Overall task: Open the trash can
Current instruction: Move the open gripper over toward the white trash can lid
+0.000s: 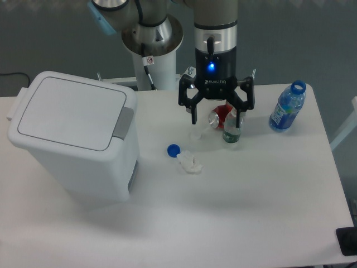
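Observation:
The trash can (72,139) is a large white bin standing at the left of the table. Its flat lid (70,111) is down and closed. The grey push tab (124,122) sits at the lid's right edge. My gripper (216,120) hangs open and empty above the middle back of the table, well to the right of the trash can. Its fingers (193,116) straddle a red can (218,116) and a small bottle (231,133) behind them.
A blue bottle cap (173,149) and a crumpled white tissue (190,163) lie between the trash can and my gripper. An open blue-labelled water bottle (287,108) stands at the back right. The robot base (152,39) is behind the table.

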